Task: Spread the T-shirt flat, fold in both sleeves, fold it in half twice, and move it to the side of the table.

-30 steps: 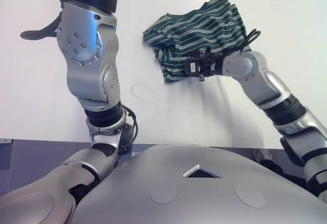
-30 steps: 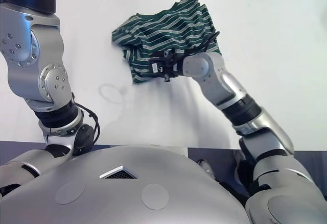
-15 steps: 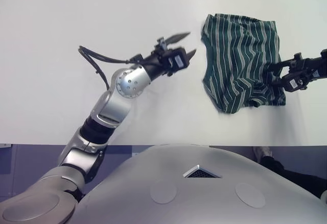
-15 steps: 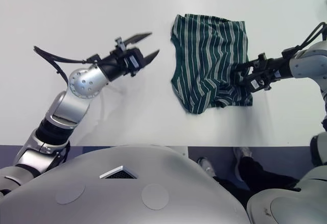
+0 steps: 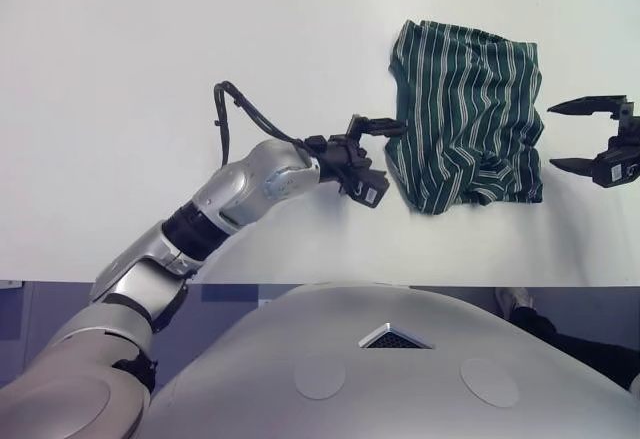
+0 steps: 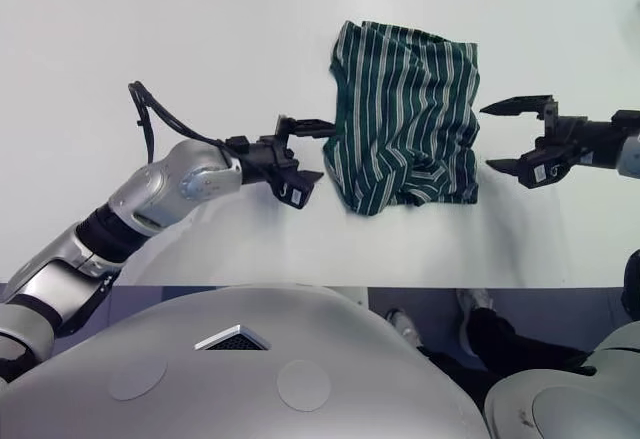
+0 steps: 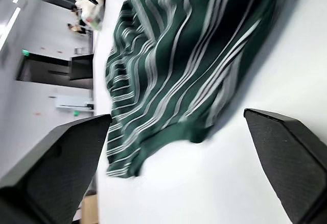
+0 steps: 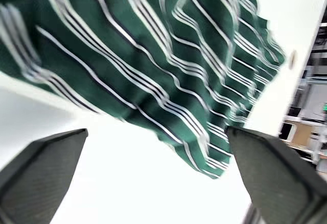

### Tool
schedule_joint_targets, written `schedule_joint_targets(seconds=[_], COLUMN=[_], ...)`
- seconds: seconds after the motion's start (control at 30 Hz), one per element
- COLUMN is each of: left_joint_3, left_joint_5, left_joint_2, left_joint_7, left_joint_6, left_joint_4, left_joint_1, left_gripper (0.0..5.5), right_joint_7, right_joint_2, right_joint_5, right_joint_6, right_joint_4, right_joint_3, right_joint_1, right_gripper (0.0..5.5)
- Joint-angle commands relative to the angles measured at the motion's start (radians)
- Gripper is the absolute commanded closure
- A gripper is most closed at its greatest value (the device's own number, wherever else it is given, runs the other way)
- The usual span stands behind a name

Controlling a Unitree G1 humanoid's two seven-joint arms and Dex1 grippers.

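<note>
Since half a second ago the right gripper (image 5: 552, 137) has let go of the shirt's near right corner and is now hanging just off that side, its two fingers spread wide with nothing between them. The left gripper (image 5: 388, 151) has swung in across the white table (image 5: 150, 59) and is now sitting right at the shirt's left edge. The dark green T-shirt with thin white stripes (image 5: 465, 114) is lying bunched and rumpled, not yet flat, its near hem curling under in folds.

The shirt's long axis is running away from the robot, so each claw is facing one long side of it. The left one is the nearer of the two: its fingers are parted too, the far finger seeming to touch the left hem, and its wrist view is showing the striped cloth straight ahead between the open tips. The right one is standing a little clear of the cloth. My guess is that the coming move is turning on the left claw. It only needs to close on the edge lying directly in front of it.
</note>
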Motion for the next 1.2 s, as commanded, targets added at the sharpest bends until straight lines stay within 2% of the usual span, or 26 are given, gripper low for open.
schedule_joint_targets(seconds=[0.03, 0.17, 0.27, 0.37, 0.53, 0.63, 0.8, 1.1, 1.2], left_joint_3=[-0.078, -0.121, -0.122, -0.119, -0.102, -0.083, -0.070, -0.071, -0.068], left_joint_5=[0.109, 0.099, 0.068, 0.067, 0.082, 0.071, 0.046, -0.003, -0.014], left_joint_2=[0.001, -0.048, -0.090, -0.114, -0.129, -0.150, -0.189, -0.185, -0.180], left_joint_7=[-0.010, 0.000, 0.034, 0.053, 0.053, 0.073, 0.105, 0.077, 0.059], left_joint_6=[-0.038, -0.114, -0.163, -0.187, -0.152, -0.138, -0.141, -0.175, -0.179], left_joint_4=[0.150, 0.242, 0.302, 0.341, 0.424, 0.473, 0.539, 0.571, 0.576], left_joint_1=[0.001, -0.021, -0.024, -0.021, -0.028, -0.037, -0.049, -0.050, -0.060], left_gripper=[0.11, 0.11, 0.11, 0.75, 1.80, 2.40, 3.51, 4.64, 4.90], right_joint_7=[-0.299, -0.582, -0.773, -0.942, -1.081, -1.115, -1.101, -0.989, -0.894], right_joint_2=[-0.037, -0.031, 0.005, 0.022, 0.060, 0.081, 0.157, 0.161, 0.173], right_joint_5=[-0.275, -0.488, -0.568, -0.651, -0.716, -0.719, -0.635, -0.485, -0.388], right_joint_6=[0.041, 0.028, 0.051, 0.106, 0.158, 0.169, 0.145, 0.081, 0.020], right_joint_4=[-0.069, -0.146, -0.195, -0.207, -0.154, -0.114, -0.094, -0.022, 0.007], right_joint_3=[0.088, 0.220, 0.297, 0.391, 0.530, 0.583, 0.607, 0.582, 0.549], right_joint_1=[-0.012, 0.047, 0.069, 0.068, 0.018, -0.008, -0.025, -0.050, -0.083], right_gripper=[0.10, 0.10, 0.10, 0.10, 1.20, 1.86, 3.12, 5.22, 5.34])
